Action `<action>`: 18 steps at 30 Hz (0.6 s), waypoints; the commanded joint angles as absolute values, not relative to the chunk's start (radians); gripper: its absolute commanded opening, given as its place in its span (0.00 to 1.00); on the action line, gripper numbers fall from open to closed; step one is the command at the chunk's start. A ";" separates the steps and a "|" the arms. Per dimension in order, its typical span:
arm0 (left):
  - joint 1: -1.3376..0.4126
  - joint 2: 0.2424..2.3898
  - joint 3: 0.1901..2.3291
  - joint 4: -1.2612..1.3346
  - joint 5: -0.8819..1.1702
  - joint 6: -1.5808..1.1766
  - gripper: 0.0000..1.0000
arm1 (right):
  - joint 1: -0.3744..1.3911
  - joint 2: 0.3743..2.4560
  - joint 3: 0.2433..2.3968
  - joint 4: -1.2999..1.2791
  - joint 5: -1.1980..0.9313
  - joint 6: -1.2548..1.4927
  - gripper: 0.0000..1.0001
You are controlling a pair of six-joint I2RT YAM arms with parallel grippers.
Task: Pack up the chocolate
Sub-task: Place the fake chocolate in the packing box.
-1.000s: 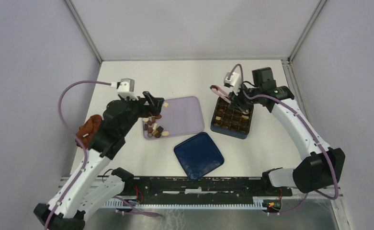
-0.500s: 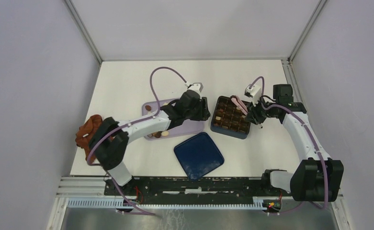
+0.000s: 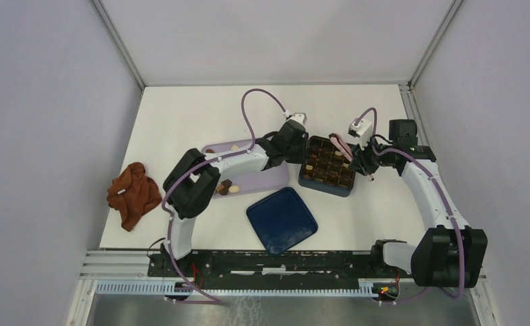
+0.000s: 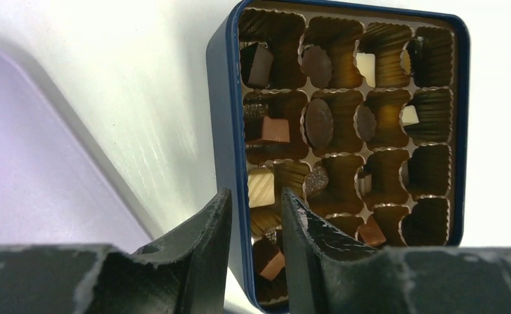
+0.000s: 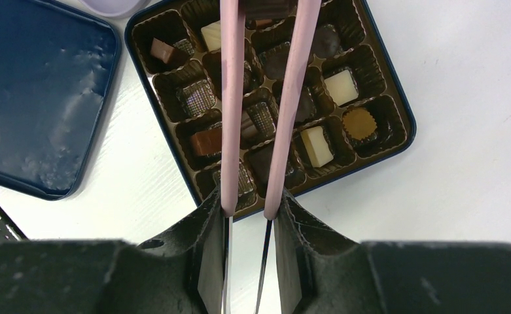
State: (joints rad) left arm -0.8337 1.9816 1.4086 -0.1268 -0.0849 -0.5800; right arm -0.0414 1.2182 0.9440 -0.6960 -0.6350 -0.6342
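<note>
Your left gripper (image 4: 255,196) has swung from the lilac tray (image 3: 265,180) to the box (image 3: 324,185), jaws narrowing, seemingly astride its rim.

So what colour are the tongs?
The tongs are pale pink, clearest in the right wrist view.

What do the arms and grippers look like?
The left arm and right arm share white links and black joint housings. A lilac cable loops along each, and a white camera block tops each wrist. The left gripper and right gripper have scuffed matte black fingers.
</note>
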 commanded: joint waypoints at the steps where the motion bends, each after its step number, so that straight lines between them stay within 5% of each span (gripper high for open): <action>1: -0.846 2.033 1.478 -0.158 -0.085 -0.548 0.38 | -0.047 1.213 0.943 -0.664 -0.637 -0.647 0.05; 7: -0.863 2.069 1.522 -0.208 -0.134 -0.536 0.29 | -0.051 1.217 0.943 -0.668 -0.640 -0.650 0.05; 12: -0.874 2.088 1.566 -0.247 -0.196 -0.526 0.03 | -0.054 1.216 0.946 -0.676 -0.649 -0.655 0.05; 18: -0.906 2.022 1.590 -0.205 -0.351 -0.499 0.02 | -0.071 1.205 0.973 -0.724 -0.732 -0.672 0.05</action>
State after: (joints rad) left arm -0.8814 2.0808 1.5299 -0.2741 -0.2287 -0.5369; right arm -0.0582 1.2198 0.9421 -0.7044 -0.6525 -0.6453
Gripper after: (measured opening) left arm 0.053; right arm 0.341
